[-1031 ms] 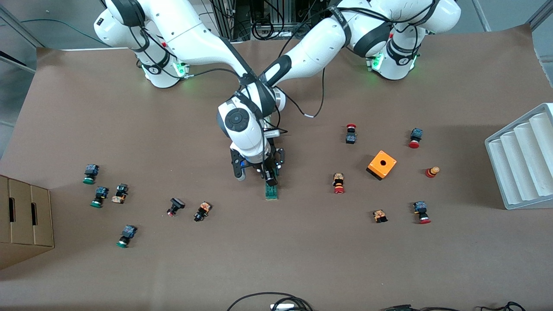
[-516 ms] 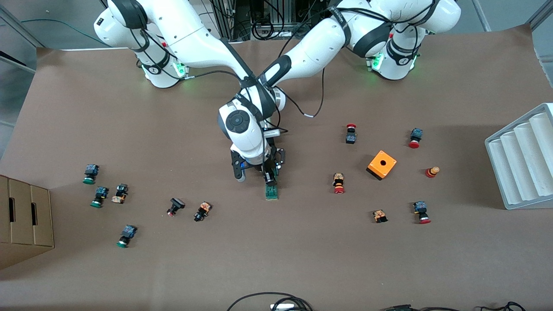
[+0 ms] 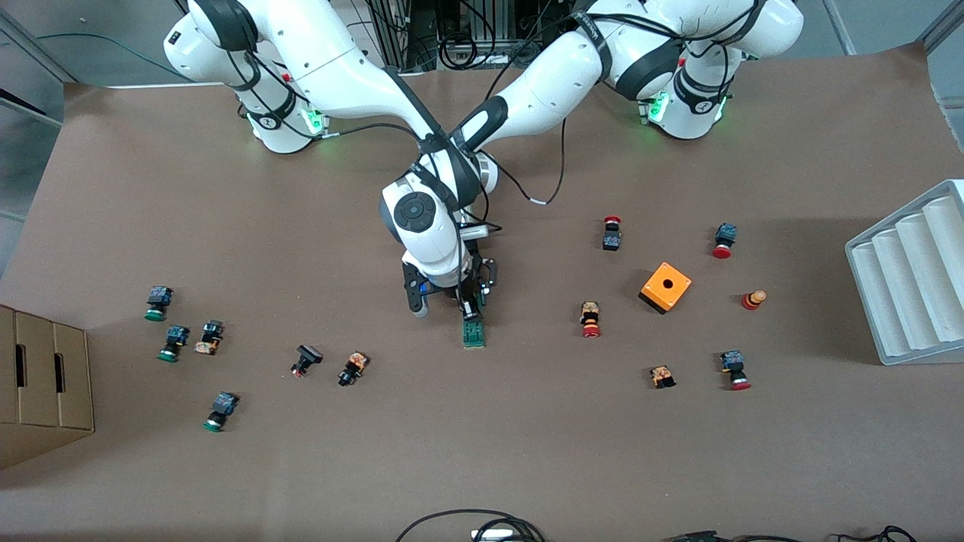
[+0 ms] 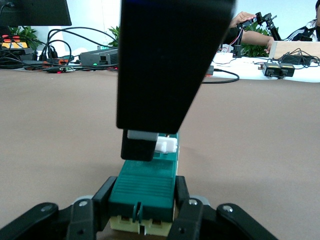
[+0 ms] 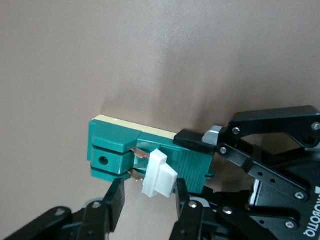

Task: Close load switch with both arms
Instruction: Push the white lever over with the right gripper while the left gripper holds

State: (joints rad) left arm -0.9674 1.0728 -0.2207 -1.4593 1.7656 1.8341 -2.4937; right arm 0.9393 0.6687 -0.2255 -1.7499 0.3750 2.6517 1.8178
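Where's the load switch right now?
In the front view the load switch lies on the table near its middle, under both grippers, the left gripper shut on its end and the right gripper's fingers around its white tab.

Bright, even overhead light; soft shadows, sharp

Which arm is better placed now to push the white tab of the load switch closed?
The right: its hand brackets the white tab, while the left hand is shut on the load switch, steadying it.
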